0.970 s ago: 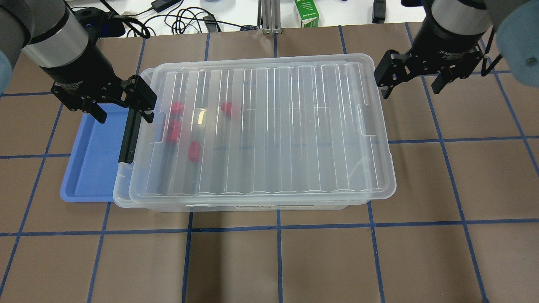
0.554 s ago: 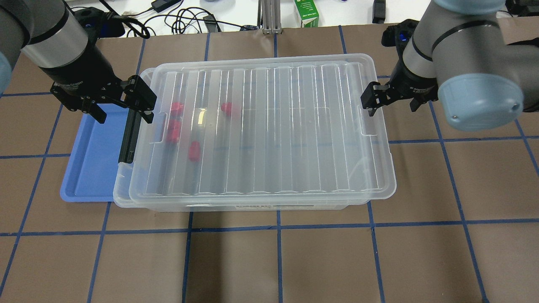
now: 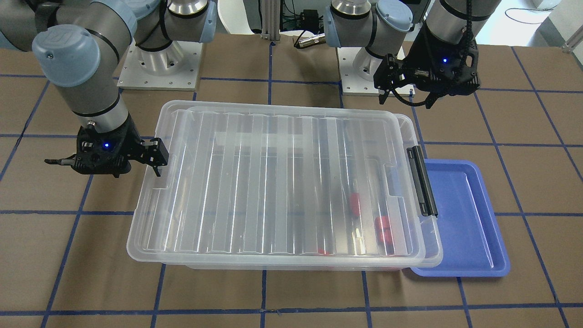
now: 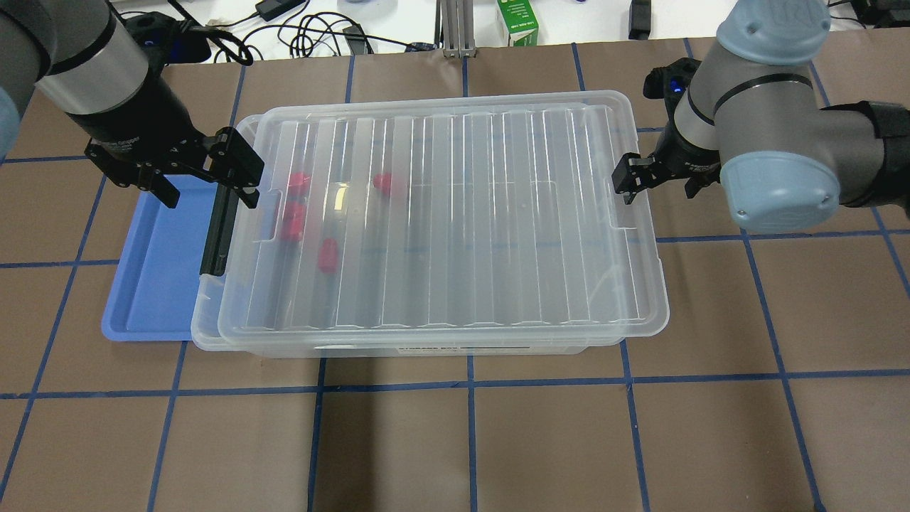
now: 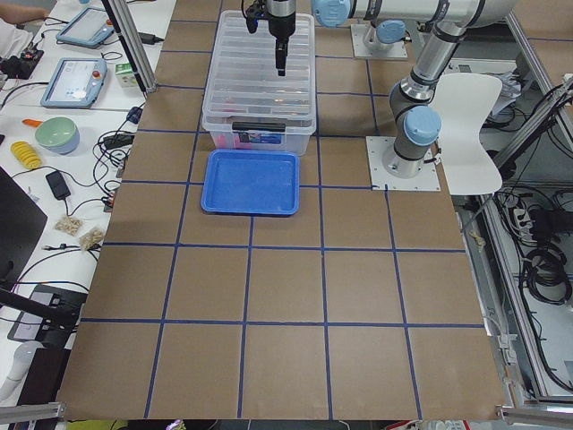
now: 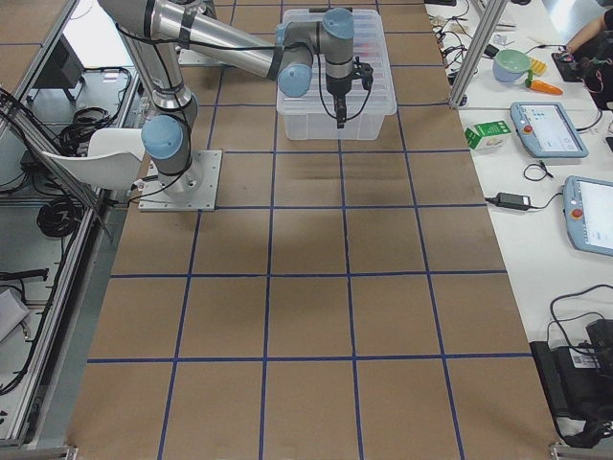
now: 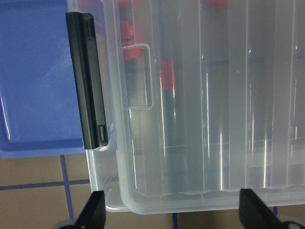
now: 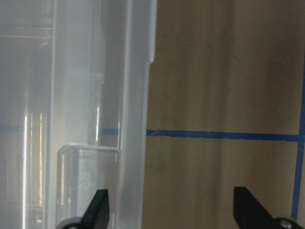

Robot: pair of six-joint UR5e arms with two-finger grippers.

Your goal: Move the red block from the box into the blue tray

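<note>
The box (image 4: 455, 220) is a clear bin with its ribbed lid on and a black latch (image 4: 213, 227) on its left end. Several red blocks (image 4: 293, 222) lie inside near that end, seen through the lid. The blue tray (image 4: 153, 263) sits empty against the box's left end. My left gripper (image 4: 210, 198) is open above the latch and tray edge, holding nothing; the left wrist view shows the latch (image 7: 88, 81) and blocks (image 7: 167, 76) below it. My right gripper (image 4: 660, 186) is open at the box's right end, one finger over the lid rim (image 8: 136, 119).
Brown table with a blue tape grid. A green carton (image 4: 517, 21) and cables lie beyond the far edge. The arm bases (image 3: 159, 59) stand behind the box.
My right arm has swung down and inward, bringing its open gripper to the box's right rim. The left arm, box and blocks have not moved.
</note>
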